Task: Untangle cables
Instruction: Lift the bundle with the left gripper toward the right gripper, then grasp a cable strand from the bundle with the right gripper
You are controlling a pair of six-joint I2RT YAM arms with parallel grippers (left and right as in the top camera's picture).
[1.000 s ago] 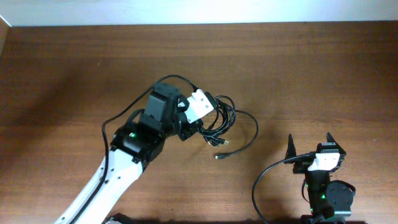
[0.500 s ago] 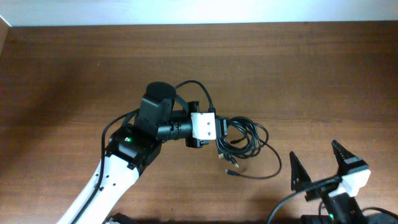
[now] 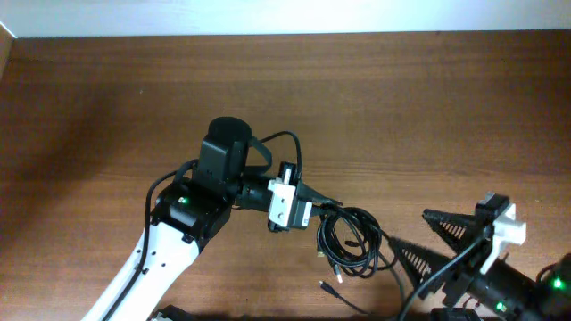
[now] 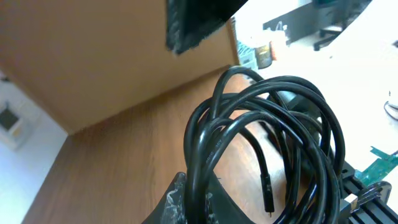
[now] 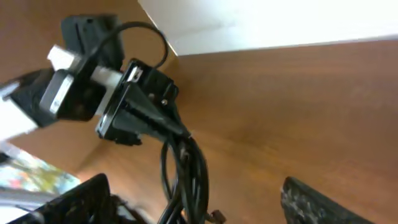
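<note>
Between left jaws, cables [image 3: 349, 242] clamped, right jaws spread, nearby

desk [image 3: 428, 107]: brown wood-grain top, dull finish; far edge met a pale wall.
cables [image 3: 350, 242]: black coiled bundle sat over the near-right part of the desk; couldn't tell whether the loops touched the wood.
plug end [image 3: 328, 287]: one loose tip just below the bundle, apparently lying on the wood.

Cables [image 3: 350, 241]: thin black cords bunched in tangled overlapping loops; bundle pinched at upper-left edge by left gripper [image 3: 318, 206], dangling from it; one metal-tipped plug end [image 3: 328, 287] trails loose below loops
</note>
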